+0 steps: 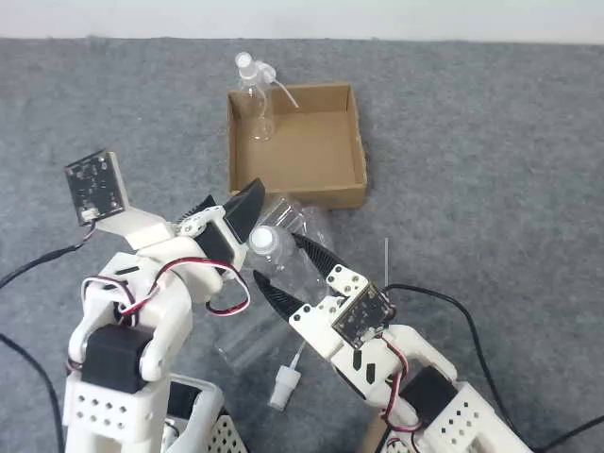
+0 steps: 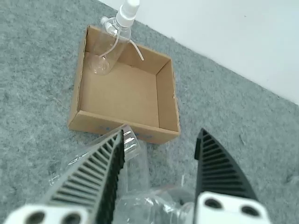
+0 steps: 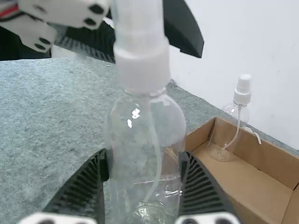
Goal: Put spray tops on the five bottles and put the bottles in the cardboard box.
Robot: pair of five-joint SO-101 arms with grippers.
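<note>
Right wrist view: right gripper [image 3: 142,161] fingers clamp a capped bottle [image 3: 140,121], left gripper [image 2: 162,133] fingers apart; next, likely into the box [image 3: 275,161]

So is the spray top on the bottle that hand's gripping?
On: the white spray top caps the bottle in the right hand, tube hanging inside.

Looks like a robotics lab/test setup: grey felt tabletop [image 1: 500,151], plain white wall [image 2: 243,37] behind, 2 white plastic arms [image 1: 132,316] w/ bare circuit boards [image 1: 95,184], loose wires [image 1: 115,283] & black cables [image 1: 427,289].
</note>
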